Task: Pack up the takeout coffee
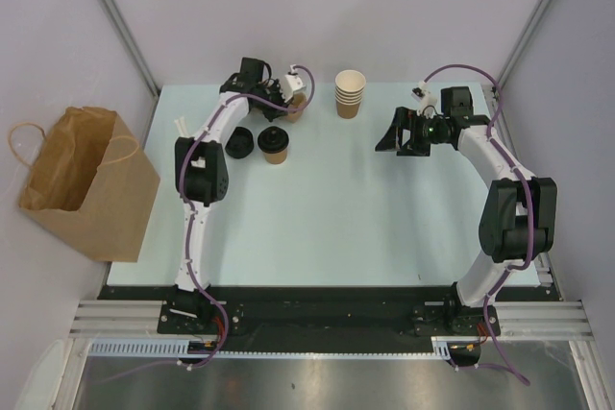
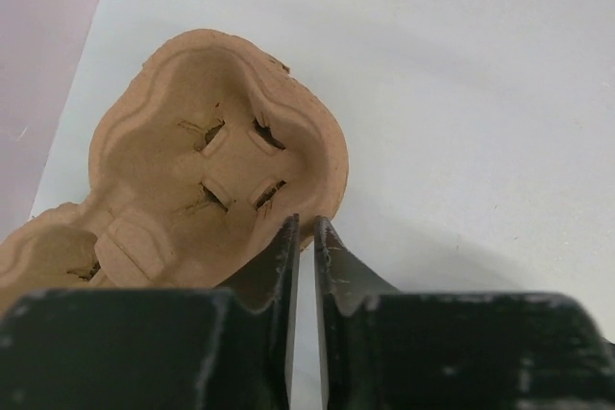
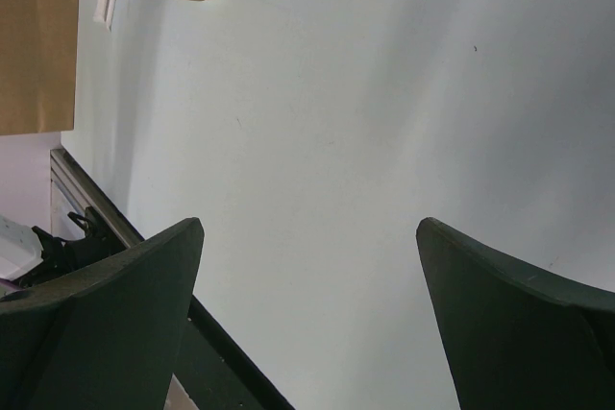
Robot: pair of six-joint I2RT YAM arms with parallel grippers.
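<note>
Left claw (image 2: 306, 229) pinches the empty pulp carrier (image 2: 192, 132); right claw (image 3: 309, 228) spread; coffee (image 1: 274, 145) stands alone.

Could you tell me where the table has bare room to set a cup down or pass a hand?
Free: the broad near half of the table, and the strip between the takeout coffee and the right gripper. Crowded: back left, around the loose lid, the cup carrier and the left gripper.

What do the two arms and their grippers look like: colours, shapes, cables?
Both the left arm and the right arm have white links, bulky black joint housings and a purple cable looped alongside. The left gripper has thin, flat black fingers with scuffed edges; the right gripper has broad dark fingers that taper to points.
</note>
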